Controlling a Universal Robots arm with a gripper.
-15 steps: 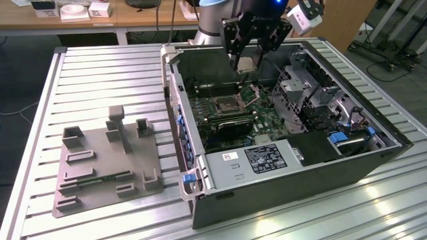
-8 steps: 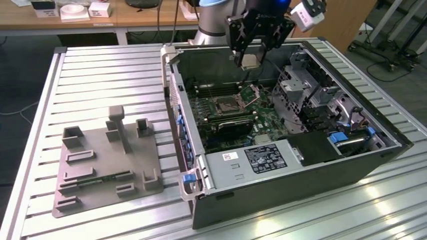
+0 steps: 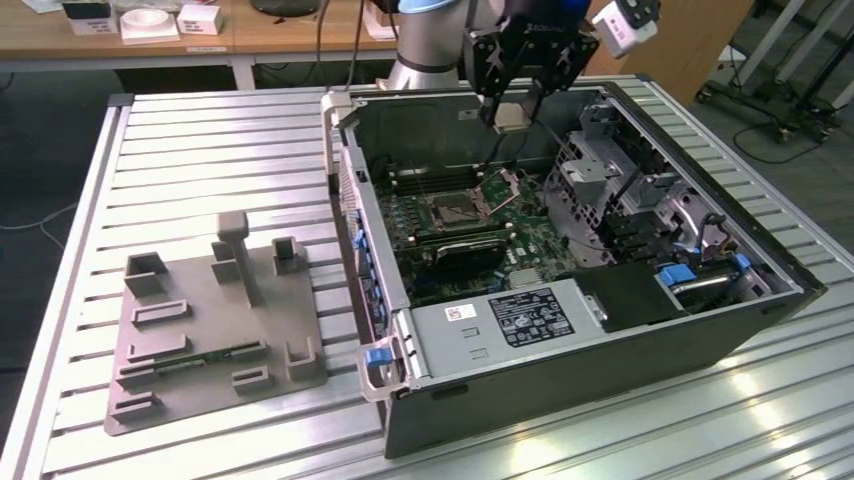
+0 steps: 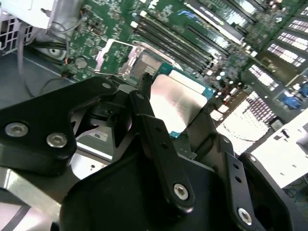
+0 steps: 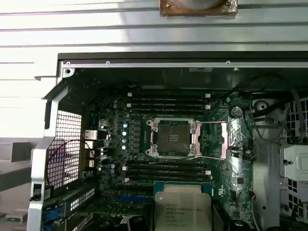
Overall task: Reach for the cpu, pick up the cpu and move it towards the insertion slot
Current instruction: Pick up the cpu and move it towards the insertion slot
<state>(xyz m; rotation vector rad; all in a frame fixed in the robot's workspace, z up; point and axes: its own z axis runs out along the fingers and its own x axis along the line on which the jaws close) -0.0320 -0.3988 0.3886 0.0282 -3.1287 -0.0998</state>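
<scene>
My gripper [image 3: 513,108] hangs over the far part of the open computer case and is shut on the cpu [image 3: 511,116]. In the second wrist view the cpu [image 4: 180,98] is a flat silvery square with a green edge, clamped between the black fingers [image 4: 144,103]. The insertion slot [image 3: 449,211] lies on the motherboard below and nearer the camera, with its silver frame [image 3: 505,187] swung up and open. The first wrist view puts the cpu [image 5: 183,210] a short way off the insertion slot [image 5: 173,137], with memory slots between them.
The case walls [image 3: 350,190] ring the motherboard. A metal drive cage [image 3: 617,170] rises at the exterior view's right, and a labelled grey box [image 3: 514,315] sits at the near end. A grey fixture plate [image 3: 214,320] with a green memory stick [image 3: 200,361] lies at the exterior view's left.
</scene>
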